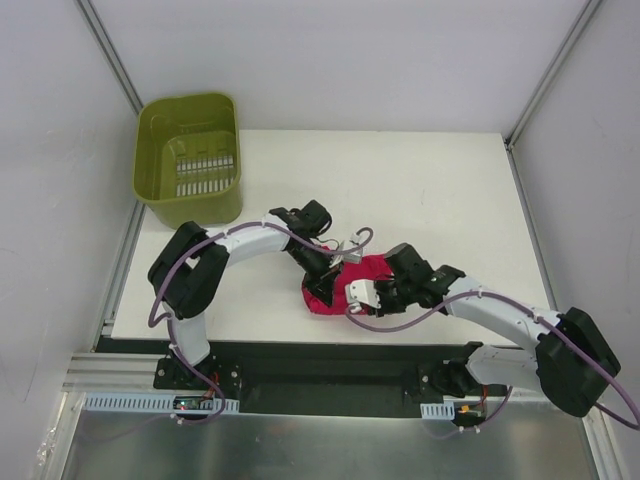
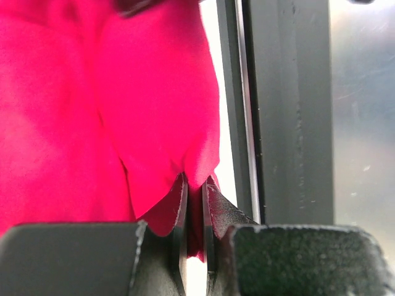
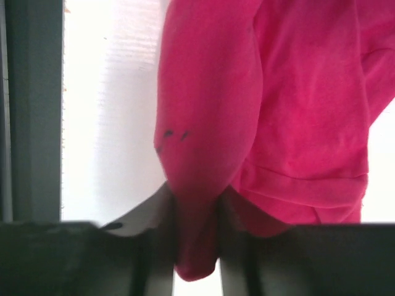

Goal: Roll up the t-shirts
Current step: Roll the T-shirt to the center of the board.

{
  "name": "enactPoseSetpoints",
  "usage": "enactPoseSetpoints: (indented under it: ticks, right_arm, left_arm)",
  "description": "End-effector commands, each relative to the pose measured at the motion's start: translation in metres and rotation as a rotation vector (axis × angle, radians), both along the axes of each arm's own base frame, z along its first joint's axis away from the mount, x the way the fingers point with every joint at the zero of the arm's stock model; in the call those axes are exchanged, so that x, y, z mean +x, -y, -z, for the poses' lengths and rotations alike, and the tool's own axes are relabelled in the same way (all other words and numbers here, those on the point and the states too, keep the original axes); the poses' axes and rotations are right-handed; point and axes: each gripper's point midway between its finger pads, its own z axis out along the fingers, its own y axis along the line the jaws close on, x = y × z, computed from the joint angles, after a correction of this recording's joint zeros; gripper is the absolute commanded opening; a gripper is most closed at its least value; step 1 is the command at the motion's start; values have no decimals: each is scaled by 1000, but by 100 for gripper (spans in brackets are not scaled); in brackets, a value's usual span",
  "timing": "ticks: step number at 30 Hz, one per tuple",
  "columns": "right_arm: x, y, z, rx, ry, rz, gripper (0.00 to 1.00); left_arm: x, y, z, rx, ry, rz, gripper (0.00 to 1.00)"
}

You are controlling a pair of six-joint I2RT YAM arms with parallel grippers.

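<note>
The magenta-red t-shirt lies bunched into a small heap near the table's front edge, between my two grippers. My left gripper comes in from the left and is shut on a thin fold of the t-shirt; the left wrist view shows the cloth pinched between the narrow jaws of the left gripper. From the right, my right gripper reaches the heap's near side. In the right wrist view a thick rolled fold of the t-shirt sits squeezed in the right gripper.
A green basket stands at the back left corner of the white table. The black front rail runs just below the heap. Grey walls close in the left, back and right sides.
</note>
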Motion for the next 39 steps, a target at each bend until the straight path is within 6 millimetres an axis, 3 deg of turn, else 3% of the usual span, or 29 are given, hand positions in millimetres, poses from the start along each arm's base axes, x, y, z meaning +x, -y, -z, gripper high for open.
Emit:
enactPoseSetpoints:
  ticks: [1, 3, 4, 5, 6, 8, 13, 19, 24, 28, 32, 33, 34, 39]
  right_arm:
    - [-11, -1, -17, 19, -148, 49, 22]
    - [-28, 3, -18, 21, -294, 66, 18]
    - [-19, 3, -28, 42, -323, 82, 18]
    - [-26, 7, -19, 8, -421, 88, 16]
    - [-40, 11, -23, -2, -533, 90, 15]
    - [-42, 17, -24, -35, -672, 98, 12]
    - [-31, 23, -21, -46, -853, 136, 12]
    - [-23, 29, -19, -93, -1077, 149, 11]
    - [-18, 31, -20, -151, -1205, 175, 10]
    - [-2, 26, -18, -190, -1252, 210, 9]
    - [5, 24, -13, -244, -1331, 260, 8]
    - [6, 23, -12, -252, -1342, 267, 9]
    - [7, 23, -12, -260, -1354, 276, 8]
    - [17, 20, -2, -339, -1418, 377, 8]
  left_arm:
    - [9, -5, -19, -36, -160, -77, 2]
    - [12, -6, -23, -49, -237, -100, 1]
    - [17, -10, -29, -47, -269, -125, 0]
    - [20, -11, -26, -39, -301, -134, 0]
    - [22, -11, -28, -44, -325, -140, 0]
    - [30, -13, -27, -24, -378, -164, 0]
    - [49, -11, -21, 5, -423, -176, 0]
    - [64, -15, 4, 91, -401, -189, 3]
    - [81, -21, 15, 154, -324, -228, 9]
    - [98, -33, 19, 197, -252, -285, 19]
    - [115, -58, 3, 209, -198, -433, 26]
    - [113, -67, 8, 239, -194, -463, 27]
    - [120, -73, -3, 215, -163, -497, 28]
    - [111, -87, -17, 206, -89, -534, 32]
